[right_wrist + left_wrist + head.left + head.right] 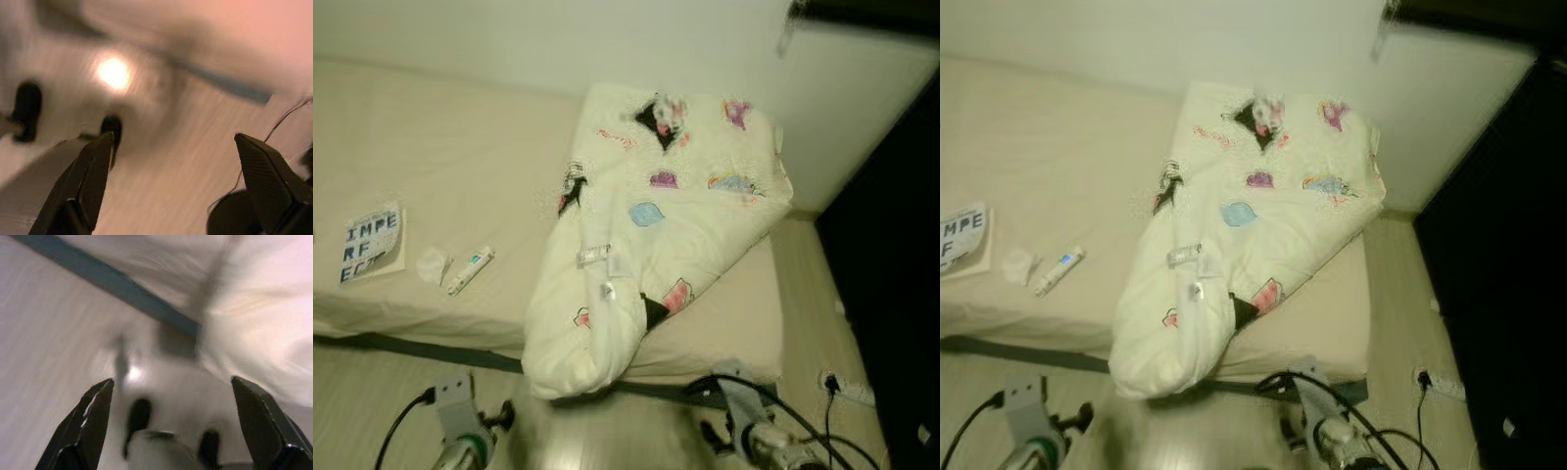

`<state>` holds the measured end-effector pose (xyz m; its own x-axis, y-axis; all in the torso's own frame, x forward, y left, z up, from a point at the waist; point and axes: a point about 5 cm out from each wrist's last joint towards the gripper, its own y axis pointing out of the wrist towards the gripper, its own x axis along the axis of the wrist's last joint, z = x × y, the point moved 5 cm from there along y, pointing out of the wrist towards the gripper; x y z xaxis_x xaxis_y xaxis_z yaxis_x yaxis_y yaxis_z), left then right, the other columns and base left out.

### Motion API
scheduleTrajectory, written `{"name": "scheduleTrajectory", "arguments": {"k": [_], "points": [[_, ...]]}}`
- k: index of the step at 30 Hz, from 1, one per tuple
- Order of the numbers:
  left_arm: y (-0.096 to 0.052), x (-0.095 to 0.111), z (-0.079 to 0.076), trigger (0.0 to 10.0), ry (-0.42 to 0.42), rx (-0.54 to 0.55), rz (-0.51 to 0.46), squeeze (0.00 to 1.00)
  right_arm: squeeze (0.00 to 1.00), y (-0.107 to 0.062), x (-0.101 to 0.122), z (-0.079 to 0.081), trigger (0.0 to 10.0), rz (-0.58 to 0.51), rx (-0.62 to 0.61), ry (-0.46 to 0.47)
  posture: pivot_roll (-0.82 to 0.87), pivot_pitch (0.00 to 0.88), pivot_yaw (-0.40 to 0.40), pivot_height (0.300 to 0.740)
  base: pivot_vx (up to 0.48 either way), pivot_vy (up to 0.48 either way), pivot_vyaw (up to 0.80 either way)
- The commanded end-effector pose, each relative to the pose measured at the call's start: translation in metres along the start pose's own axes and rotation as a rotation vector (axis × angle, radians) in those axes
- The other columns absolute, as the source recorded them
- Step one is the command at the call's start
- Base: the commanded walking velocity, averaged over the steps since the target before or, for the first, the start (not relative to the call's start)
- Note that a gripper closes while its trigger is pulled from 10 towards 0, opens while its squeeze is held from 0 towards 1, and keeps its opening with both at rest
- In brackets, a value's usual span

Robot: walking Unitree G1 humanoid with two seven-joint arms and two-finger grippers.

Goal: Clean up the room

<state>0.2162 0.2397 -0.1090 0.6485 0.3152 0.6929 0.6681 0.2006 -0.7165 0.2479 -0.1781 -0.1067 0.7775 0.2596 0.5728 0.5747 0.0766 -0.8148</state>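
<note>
A cream bed fills the scene ahead. A bunched white duvet with cartoon prints lies across its right half and hangs over the front edge. Near the left front of the mattress lie a printed booklet, a crumpled tissue and a small white tube. My left arm and right arm hang low in front of the bed. The left gripper is open over the pale floor beside the bed base, holding nothing. The right gripper is also open above the floor.
A dark tall piece of furniture stands along the right, leaving a narrow floor strip beside the bed. A white power strip with cables lies on that floor. A white wall runs behind the bed.
</note>
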Motion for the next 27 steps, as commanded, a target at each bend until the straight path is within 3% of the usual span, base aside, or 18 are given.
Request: {"name": "scheduleTrajectory", "arguments": {"k": [1,14,20,21,27], "points": [[0.0,-0.005,-0.002,10.0,-0.02,0.005,0.02,0.0,0.0,-0.002,-0.015,0.0,10.0,0.034,0.003,0.01,-0.06,0.0,-0.003,0.74,0.0,0.0,0.0],[-0.001,-0.008,0.001,10.0,-0.012,0.022,0.034,0.0,0.0,-0.002,-0.015,0.002,10.0,0.033,0.013,0.004,-0.06,0.0,-0.003,0.74,0.0,0.0,0.0],[-0.001,-0.007,0.002,10.0,-0.016,0.025,0.029,0.0,0.0,0.0,0.005,-0.001,10.0,-0.031,0.013,0.049,-0.06,0.0,-0.002,0.74,0.0,0.0,0.0],[0.0,0.0,0.003,10.0,-0.033,0.022,0.005,0.0,0.0,0.001,0.034,-0.004,10.0,-0.1,0.009,0.084,-0.06,0.0,-0.001,0.74,0.0,0.0,0.0],[0.005,0.027,0.0,10.0,-0.068,-0.007,-0.083,0.0,0.0,-0.008,0.134,-0.01,10.0,-0.34,0.05,0.185,-0.07,0.0,0.003,0.72,0.0,0.0,0.0]]}}
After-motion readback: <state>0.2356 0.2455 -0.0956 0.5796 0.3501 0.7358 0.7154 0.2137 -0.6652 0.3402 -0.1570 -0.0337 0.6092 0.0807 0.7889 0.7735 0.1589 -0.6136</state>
